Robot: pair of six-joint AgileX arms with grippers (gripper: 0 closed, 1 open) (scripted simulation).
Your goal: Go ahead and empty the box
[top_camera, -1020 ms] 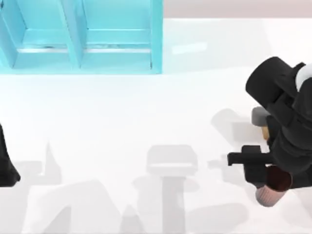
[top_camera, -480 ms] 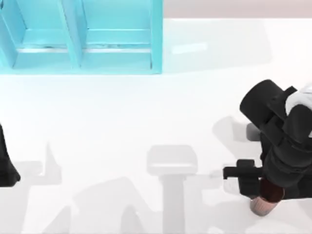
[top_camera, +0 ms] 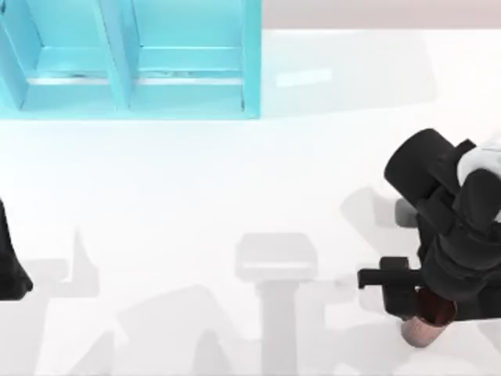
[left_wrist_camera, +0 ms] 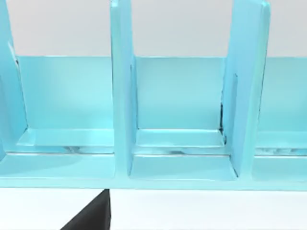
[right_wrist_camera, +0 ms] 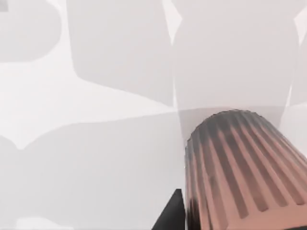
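Reddish-brown and ribbed, the cup (top_camera: 427,325) is at the near right of the table (top_camera: 196,196), mostly hidden in the top view under our right arm, and it seems to be low over the white surface or already on it; we cannot tell which. Our right gripper (top_camera: 429,309) is directly above it, and we cannot tell from these pictures if it is pinching the cup or has let go. In the right wrist view the cup's ribbed wall (right_wrist_camera: 240,167) is very close to the camera and looks tilted. The blue box (top_camera: 129,59) stands at the far left, well apart from the cup, and its compartments look empty in the left wrist view (left_wrist_camera: 177,143). The risk we judge now is at the release: if the cup is not flat on the table, it may tip and roll toward the near edge. A quick lift of the arm could also knock it over. Our left arm (top_camera: 12,266) is parked at the left edge.
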